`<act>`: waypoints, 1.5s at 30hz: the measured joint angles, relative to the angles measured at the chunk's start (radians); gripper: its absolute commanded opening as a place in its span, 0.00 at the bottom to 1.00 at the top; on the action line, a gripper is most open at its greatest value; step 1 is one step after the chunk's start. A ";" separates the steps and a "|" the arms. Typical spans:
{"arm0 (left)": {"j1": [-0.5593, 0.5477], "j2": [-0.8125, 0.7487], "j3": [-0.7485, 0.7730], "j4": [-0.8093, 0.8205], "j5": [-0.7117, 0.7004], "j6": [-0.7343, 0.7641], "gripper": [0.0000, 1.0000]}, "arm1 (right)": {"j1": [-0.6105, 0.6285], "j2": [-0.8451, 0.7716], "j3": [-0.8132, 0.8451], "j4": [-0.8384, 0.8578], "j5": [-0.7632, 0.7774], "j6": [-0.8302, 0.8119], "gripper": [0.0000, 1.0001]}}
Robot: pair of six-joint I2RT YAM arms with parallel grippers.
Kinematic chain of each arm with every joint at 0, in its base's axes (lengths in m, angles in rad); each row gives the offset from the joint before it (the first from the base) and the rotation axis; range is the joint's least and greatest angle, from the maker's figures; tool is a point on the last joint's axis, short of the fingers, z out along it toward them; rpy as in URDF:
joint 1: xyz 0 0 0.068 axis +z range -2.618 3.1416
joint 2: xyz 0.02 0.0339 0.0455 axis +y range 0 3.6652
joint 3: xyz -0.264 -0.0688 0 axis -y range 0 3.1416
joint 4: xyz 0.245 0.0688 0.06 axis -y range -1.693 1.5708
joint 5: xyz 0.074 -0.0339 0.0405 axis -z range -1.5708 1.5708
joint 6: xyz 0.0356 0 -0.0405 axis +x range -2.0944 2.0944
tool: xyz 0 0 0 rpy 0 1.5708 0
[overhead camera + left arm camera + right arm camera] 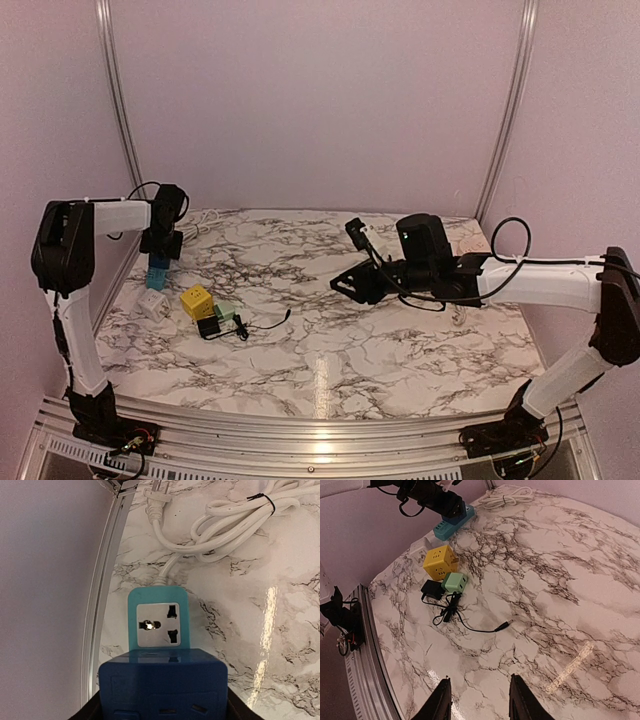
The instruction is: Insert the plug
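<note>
My left gripper (pixel 160 246) (pixel 162 711) is shut on a blue cube-shaped plug adapter (pixel 163 682) (pixel 158 267), its dark fingers (pixel 240 709) pressed to both sides. The adapter sits over the middle of a teal power strip (pixel 158 624) (pixel 446 528) at the table's far left. One white socket face of the strip shows just beyond it. Whether the adapter's pins are in the strip is hidden. My right gripper (pixel 348 284) (pixel 479 681) hangs open above the middle of the table, with nothing between its fingers.
A yellow cube (pixel 196 300), a pale green cube (pixel 225 311), a white cube (pixel 151 303) and a black adapter with a thin cable (pixel 211 328) lie near the strip. The strip's coiled white cord (pixel 225 515) lies behind it. An aluminium rail (pixel 102 580) runs along the left edge.
</note>
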 measured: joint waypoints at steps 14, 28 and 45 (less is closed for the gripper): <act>0.044 -0.102 -0.126 0.023 0.071 0.011 0.44 | 0.009 0.000 0.000 0.013 -0.008 0.004 0.37; 0.077 -0.136 -0.142 -0.022 0.092 -0.039 0.99 | 0.014 0.000 0.000 0.015 -0.008 0.006 0.37; 0.115 -0.244 -0.196 -0.011 0.188 -0.106 0.84 | 0.017 0.003 0.000 0.015 -0.018 0.005 0.37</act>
